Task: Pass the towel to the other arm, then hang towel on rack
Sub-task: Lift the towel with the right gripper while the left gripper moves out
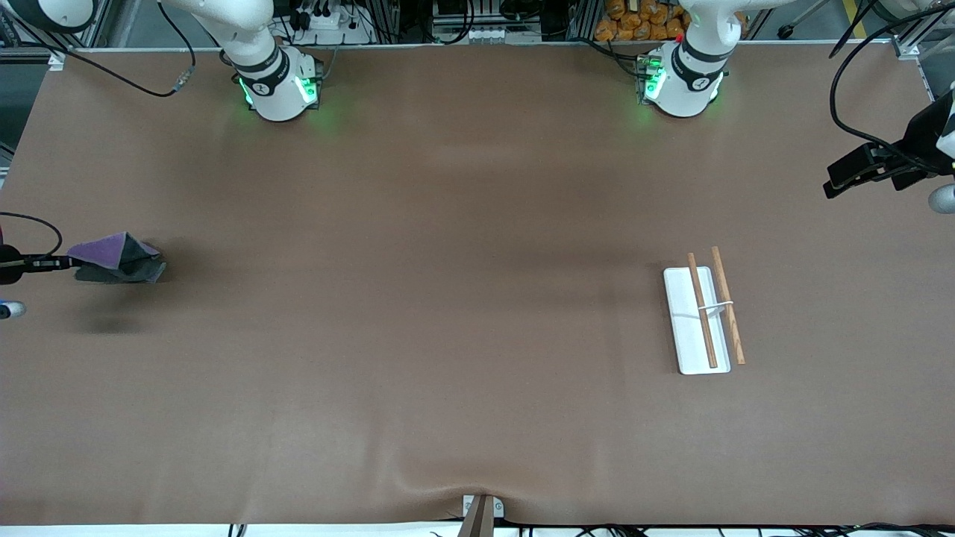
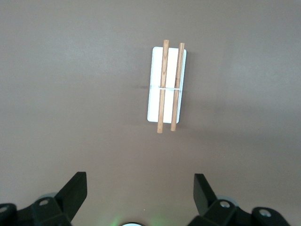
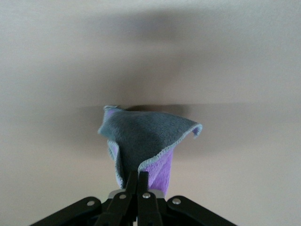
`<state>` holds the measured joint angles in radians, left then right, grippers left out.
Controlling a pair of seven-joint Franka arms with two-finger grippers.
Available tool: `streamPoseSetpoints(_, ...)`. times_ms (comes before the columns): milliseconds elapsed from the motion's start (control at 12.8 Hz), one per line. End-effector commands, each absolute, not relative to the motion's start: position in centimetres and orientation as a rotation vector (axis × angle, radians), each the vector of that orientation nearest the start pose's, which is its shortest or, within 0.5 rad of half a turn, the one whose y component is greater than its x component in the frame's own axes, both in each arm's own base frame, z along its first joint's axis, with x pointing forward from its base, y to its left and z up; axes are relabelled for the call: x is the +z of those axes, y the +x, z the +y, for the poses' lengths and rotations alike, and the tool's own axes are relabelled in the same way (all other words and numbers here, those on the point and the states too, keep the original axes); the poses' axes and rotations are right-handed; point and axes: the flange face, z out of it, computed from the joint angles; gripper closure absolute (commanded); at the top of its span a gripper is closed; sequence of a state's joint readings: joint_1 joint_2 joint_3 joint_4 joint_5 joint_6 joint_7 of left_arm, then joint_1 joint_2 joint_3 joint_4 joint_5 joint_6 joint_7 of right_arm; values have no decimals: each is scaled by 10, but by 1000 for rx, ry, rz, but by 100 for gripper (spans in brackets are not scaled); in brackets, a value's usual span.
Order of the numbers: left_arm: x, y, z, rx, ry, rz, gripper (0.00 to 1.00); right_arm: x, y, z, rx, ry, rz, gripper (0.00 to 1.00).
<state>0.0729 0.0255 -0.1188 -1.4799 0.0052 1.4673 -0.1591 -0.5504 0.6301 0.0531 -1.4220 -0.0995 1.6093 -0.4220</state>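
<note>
The towel (image 1: pixel 119 257), purple on one face and dark grey on the other, hangs bunched in the air over the right arm's end of the table, casting a shadow on the brown cover. My right gripper (image 1: pixel 72 261) is shut on one edge of it; in the right wrist view the fingers (image 3: pixel 142 176) pinch the towel (image 3: pixel 141 136) at its hem. The rack (image 1: pixel 683 321), a white base with two brown rods, lies toward the left arm's end. My left gripper (image 1: pixel 837 181) hovers open and empty at that end; its wrist view shows the rack (image 2: pixel 153 101) below the spread left gripper (image 2: pixel 139 181).
The two arm bases (image 1: pixel 280 86) (image 1: pixel 679 82) stand along the back edge of the brown table cover. A small camera mount (image 1: pixel 481 513) sits at the front edge, where the cover is slightly wrinkled. Loose cables hang past both ends of the table.
</note>
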Motion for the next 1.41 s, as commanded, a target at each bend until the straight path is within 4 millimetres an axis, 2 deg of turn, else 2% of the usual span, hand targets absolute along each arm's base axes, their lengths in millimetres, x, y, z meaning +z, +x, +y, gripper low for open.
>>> streamPoseSetpoints(0, 649, 554, -20, 40, -3149, -165, 0, 341, 582, -293, 693, -2939, 167, 100)
streamPoseSetpoints(314, 649, 553, -22, 40, -3144, -161, 0, 381, 595, -216, 771, -2919, 279, 100)
streamPoseSetpoints(549, 653, 551, -23, 28, -3148, -156, 0, 411, 605, -141, 809, -2903, 398, 100)
streamPoseSetpoints(784, 653, 551, -23, 30, -3146, -156, 0, 431, 609, -73, 838, -2858, 514, 100)
streamPoseSetpoints(941, 653, 550, -23, 33, -3149, -156, 0, 440, 609, -21, 875, -2846, 594, 100)
streamPoseSetpoints(1176, 646, 556, -37, 29, -3156, -122, 0, 457, 609, 35, 906, -2681, 786, 100)
streamPoseSetpoints(1333, 626, 570, -53, 47, -3164, -82, 0, 469, 609, 86, 942, -2606, 891, 100)
